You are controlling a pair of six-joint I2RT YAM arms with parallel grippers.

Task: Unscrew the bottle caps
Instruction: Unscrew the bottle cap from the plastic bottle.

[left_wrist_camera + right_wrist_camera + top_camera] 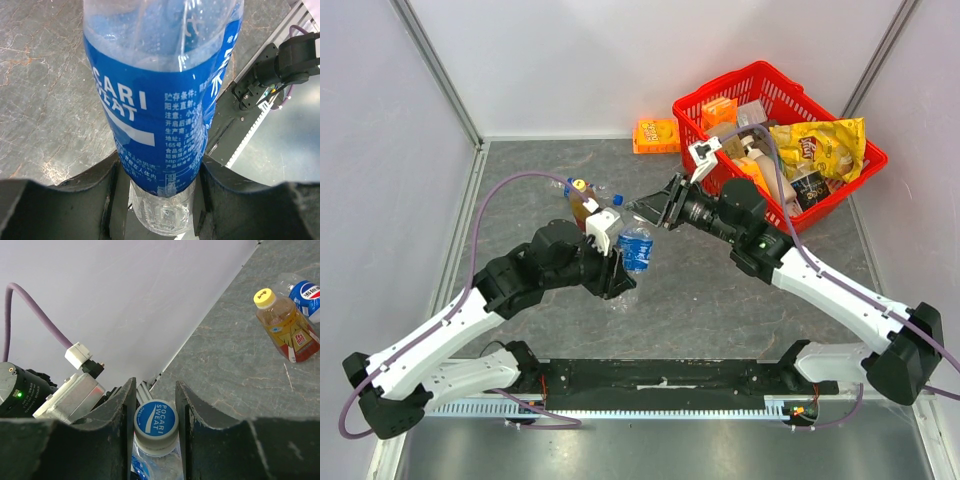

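Jaws of the left gripper (160, 182) clamp the lower body of a clear blue-labelled bottle (155, 100) over the middle of the table (720, 300), the right gripper (156, 405) pinching its whitish-blue cap (156, 424), while the amber bottle (287, 327) stands and the second clear bottle (306, 295) lies near the far edge.

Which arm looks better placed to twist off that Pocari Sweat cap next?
Right. The right gripper straddles the cap, while the left gripper clamps the bottle, steadying it.
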